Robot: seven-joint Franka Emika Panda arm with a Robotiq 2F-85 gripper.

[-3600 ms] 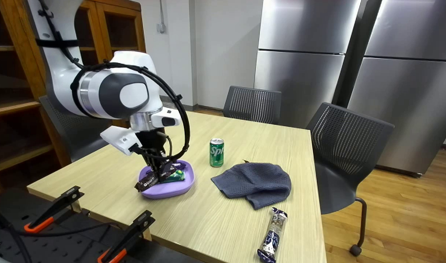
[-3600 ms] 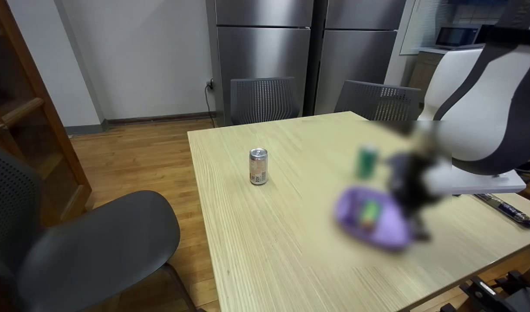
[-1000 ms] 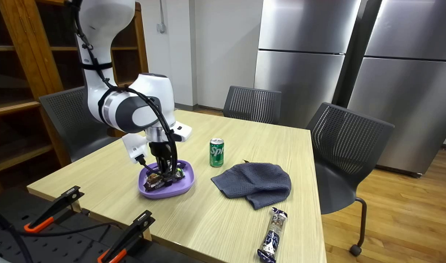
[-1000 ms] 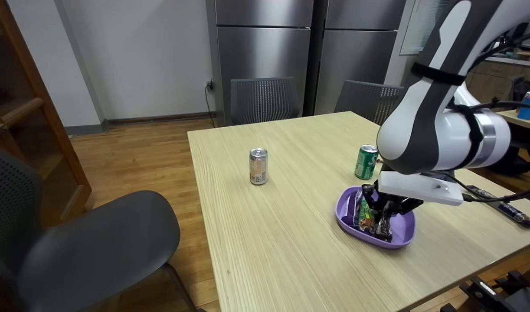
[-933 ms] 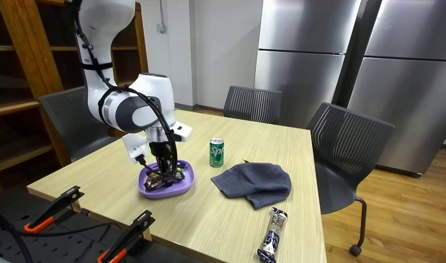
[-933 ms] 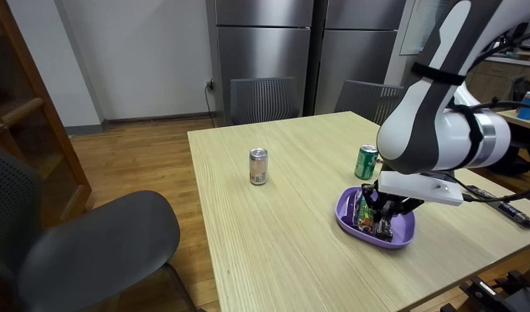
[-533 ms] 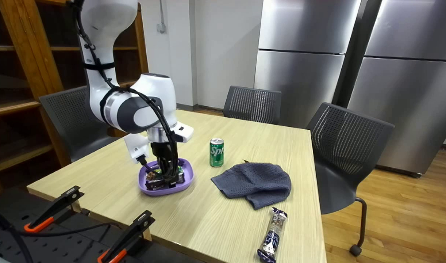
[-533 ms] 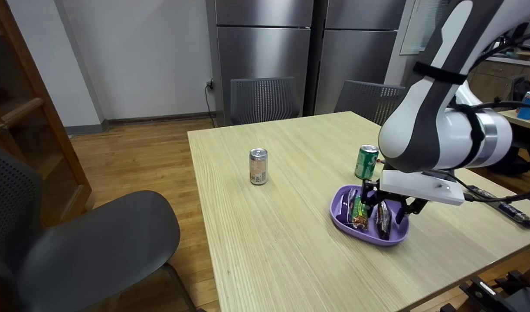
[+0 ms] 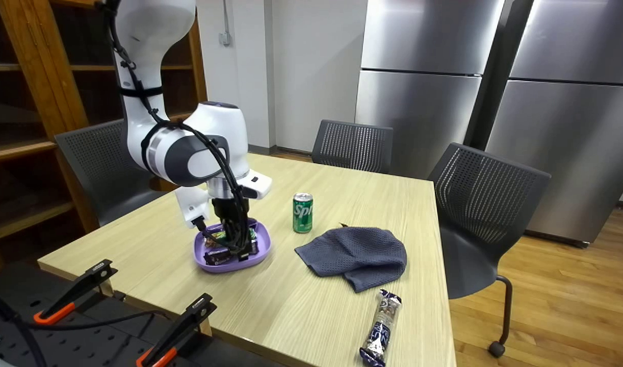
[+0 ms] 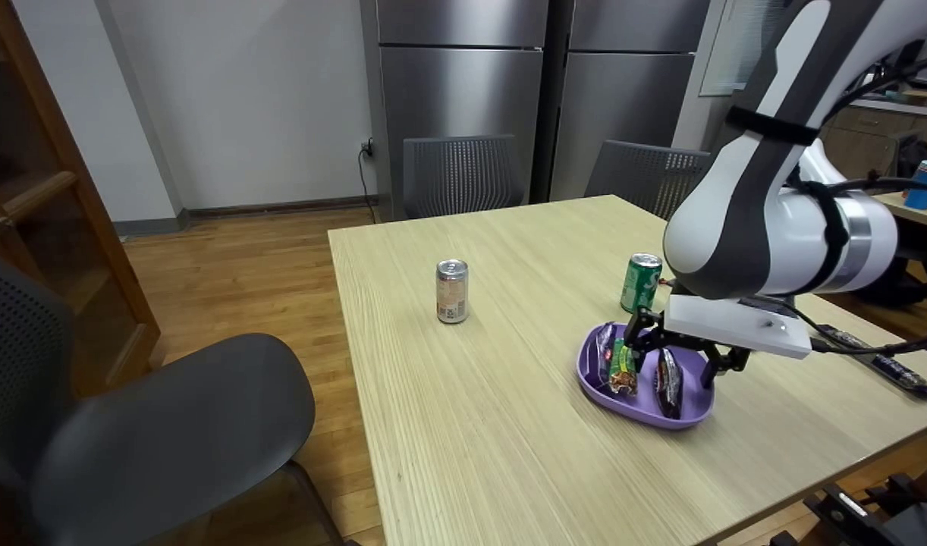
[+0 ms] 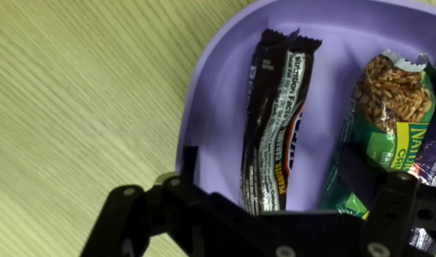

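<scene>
Straddling dark candy bar in purple bowl, our gripper held nothing, jaws spread wide. We judged letting-go step in hand; next move, we thought, called for straight lift, clear of bowl and green granola bar.
</scene>
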